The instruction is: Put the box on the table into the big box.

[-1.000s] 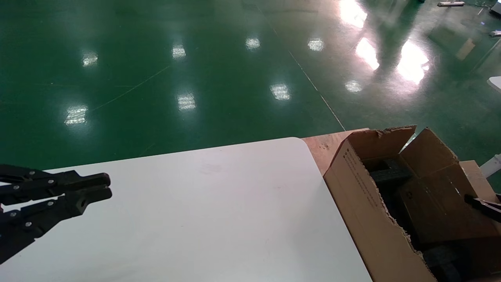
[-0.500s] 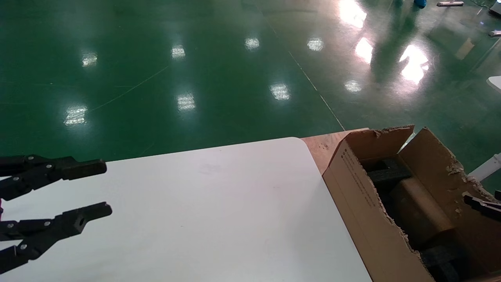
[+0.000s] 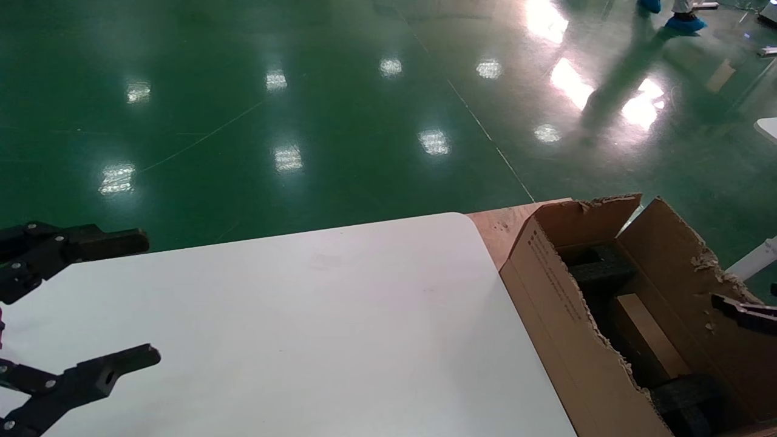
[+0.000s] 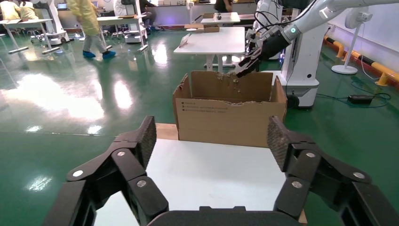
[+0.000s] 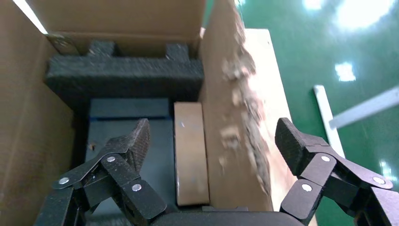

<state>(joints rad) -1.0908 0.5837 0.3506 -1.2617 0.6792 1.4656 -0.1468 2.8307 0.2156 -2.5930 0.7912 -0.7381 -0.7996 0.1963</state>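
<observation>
From the head camera you see the box (image 3: 648, 335) lying inside the big box (image 3: 570, 321), tilted on edge against the right wall, its long axis running from the far foam block toward you. The white table (image 3: 340, 328) sits just left of the carton. Your left claw (image 3: 91, 303) hangs over the table's left end, fingers spread wide. Only one fingertip of your right claw (image 3: 743, 312) shows, at the carton's torn right edge.

In the left wrist camera, the left claw (image 4: 211, 139) gapes open, facing the big box (image 4: 230, 115) across the table (image 4: 211, 174).

In the right wrist camera, the right claw (image 5: 211, 141) is wide apart straddling the torn wall, with the box (image 5: 190, 153) below on its narrow side beside the black foam (image 5: 122, 77), long axis pointing at that foam
</observation>
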